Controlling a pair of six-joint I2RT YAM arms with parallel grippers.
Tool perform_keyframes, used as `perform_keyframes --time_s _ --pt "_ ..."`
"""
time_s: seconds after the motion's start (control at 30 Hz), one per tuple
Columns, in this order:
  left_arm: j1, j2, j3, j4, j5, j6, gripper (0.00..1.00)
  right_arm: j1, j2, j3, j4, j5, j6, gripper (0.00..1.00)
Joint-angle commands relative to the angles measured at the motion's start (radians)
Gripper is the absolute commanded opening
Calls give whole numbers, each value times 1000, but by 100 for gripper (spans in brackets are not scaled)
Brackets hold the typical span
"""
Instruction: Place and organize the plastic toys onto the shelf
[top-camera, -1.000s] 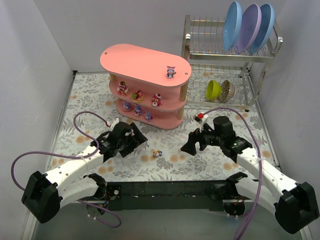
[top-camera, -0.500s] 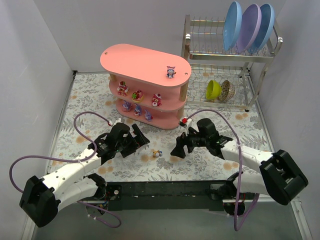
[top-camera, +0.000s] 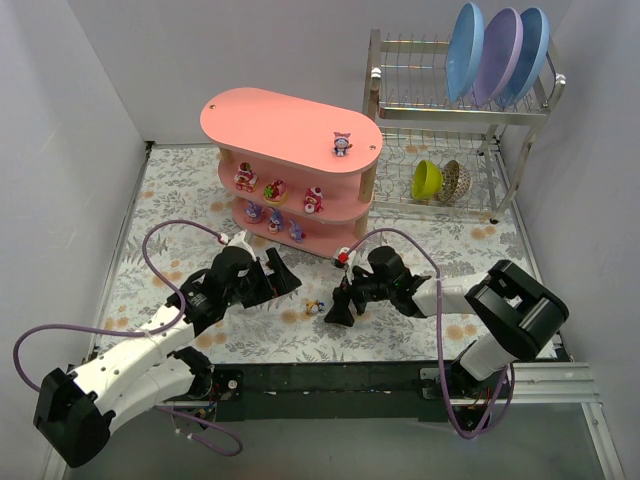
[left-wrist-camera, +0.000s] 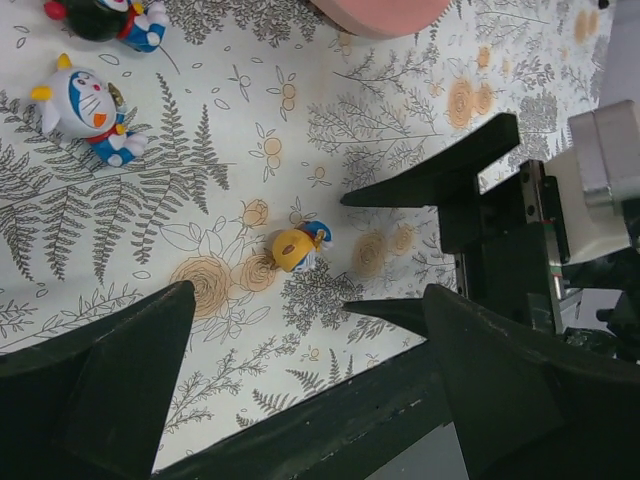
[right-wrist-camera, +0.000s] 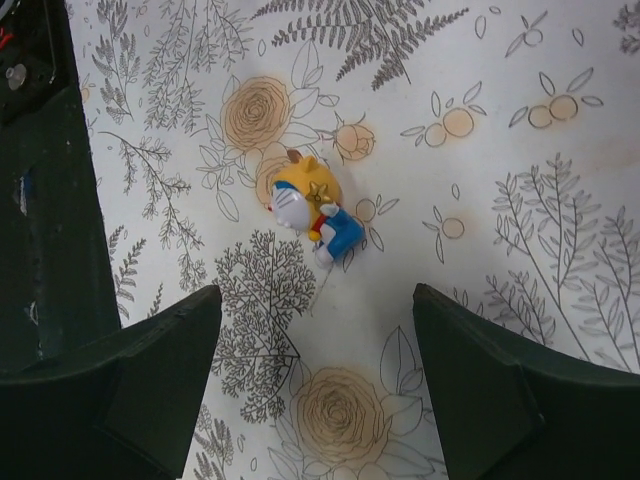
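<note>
Two claws on one toy, and that's the danger. The right claw (top-camera: 338, 306) and left claw (top-camera: 281, 279) face the little yellow-headed figurine (right-wrist-camera: 312, 212) from opposite sides, so a reach by both could clash fingers or send it skidding over the tabletop (top-camera: 180, 190). It lies on its side, and a shallow pinch may slip off. The right claw is spread wide, with the figurine centred just beyond its tips. The left claw is also spread — the figurine lies ahead of it, untouched, near of the shelf (top-camera: 290, 125).
</note>
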Motion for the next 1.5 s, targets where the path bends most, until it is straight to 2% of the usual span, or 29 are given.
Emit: perform_keyframes --time_s 0.0,0.27,0.37,0.53,0.87,1.07,1.27,1.47 --pt "4 -36 -25 34 33 52 98 27 66 47 121 -22 -39 85" --pt "4 -5 -33 37 59 43 98 28 147 75 158 -35 -71 82" --pt "4 2 -33 37 62 40 98 28 178 85 144 -42 -103 77" --pt "4 9 -37 48 71 27 98 36 209 79 155 -64 -103 68" --pt "4 25 -66 88 102 -28 98 63 163 12 210 -13 -59 42" --pt "3 24 -77 102 105 -66 98 77 121 -48 296 65 6 19" --pt "3 15 -94 115 94 -114 98 108 77 -100 394 185 87 1" --pt "0 -5 -97 141 85 -175 98 151 -31 -167 431 381 156 1"
